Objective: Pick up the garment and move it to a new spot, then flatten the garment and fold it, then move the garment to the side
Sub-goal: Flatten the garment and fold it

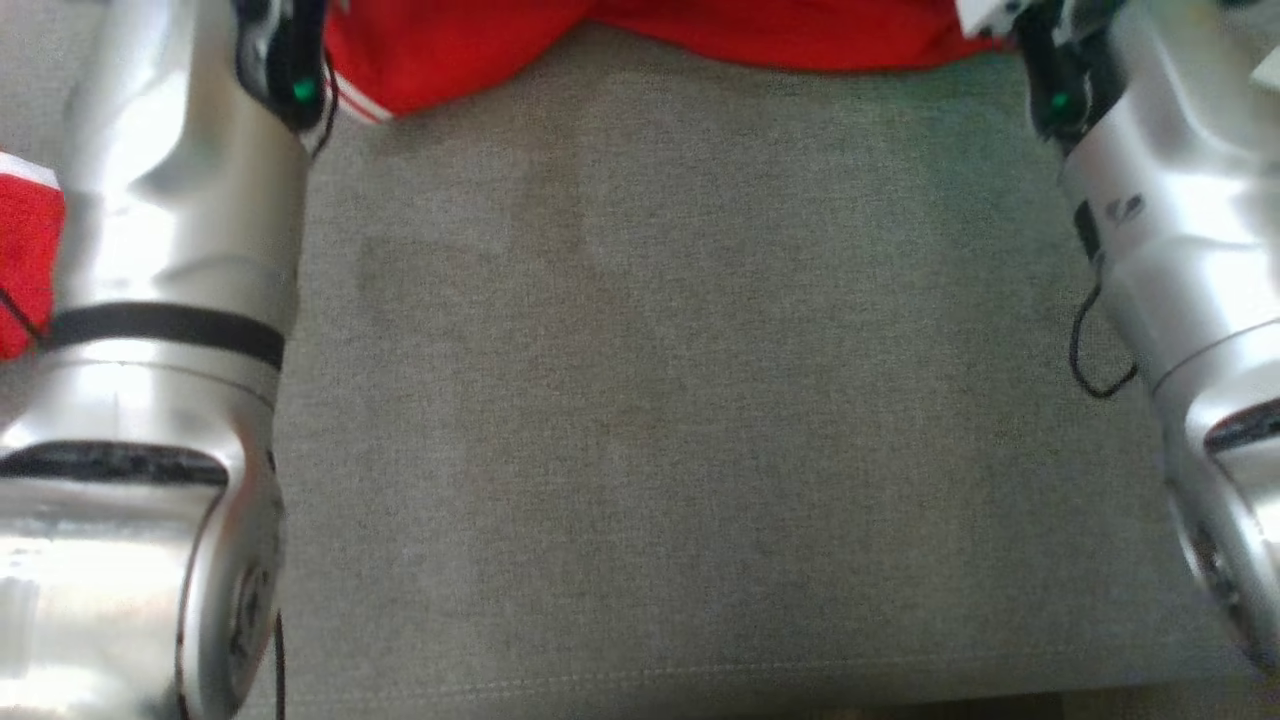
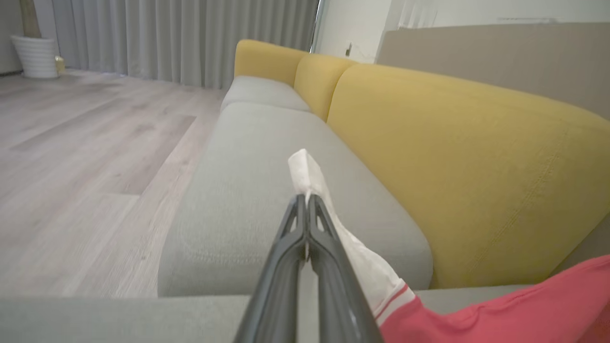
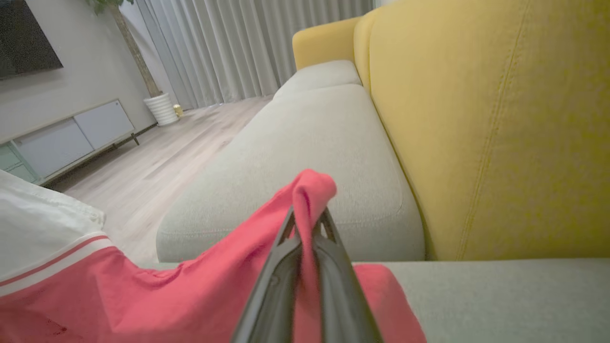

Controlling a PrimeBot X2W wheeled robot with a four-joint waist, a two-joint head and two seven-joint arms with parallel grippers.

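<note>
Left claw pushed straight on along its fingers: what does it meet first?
Beyond the white garment edge it grips, the left claw points along the grey seat cushion, so probably that cushion first, beside the yellow backrest; depth is unclear.

A sofa (image 2: 267, 90) is seen with grey seat cushions (image 1: 700, 400), and 2 mustard-yellow back cushions (image 2: 467, 166) are lined up behind them. A stitched seam is run along the seat's front edge in the head view. Pale wood-plank flooring (image 2: 71, 157) is laid beside the sofa. Grey pleated curtains (image 2: 181, 38) are hung at the far end, and a white ribbed pot (image 2: 35, 57) is set on the floor near them. A low cabinet (image 3: 71, 138) is placed against the wall, and a dark screen (image 3: 26, 35) is mounted above it.
</note>
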